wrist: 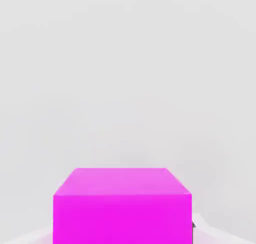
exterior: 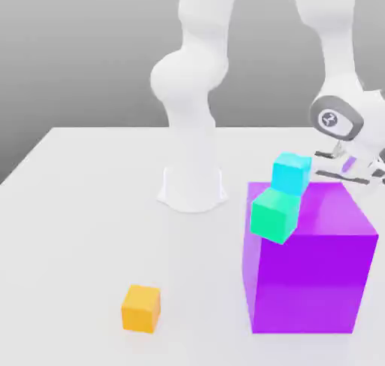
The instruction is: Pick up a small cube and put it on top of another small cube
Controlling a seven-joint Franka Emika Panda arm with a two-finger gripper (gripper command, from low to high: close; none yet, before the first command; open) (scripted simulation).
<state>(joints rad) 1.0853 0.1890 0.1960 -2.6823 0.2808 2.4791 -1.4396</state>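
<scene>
Tool (exterior: 347, 164) clamps the small magenta cube (wrist: 122, 208), carrying it near the desk's (exterior: 75, 229) edge, presumably for stacking.

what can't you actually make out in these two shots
- Gripper, exterior view: its fingertips sit behind the purple cube and run off the exterior view's right edge, so contact is unreadable.
- Magenta cube, hand view: cut off by the picture's edge, so the fingers on it are unseen.
- Cyan cube and green cube, exterior view: whether they rest on or beside the purple cube is unclear.
</scene>
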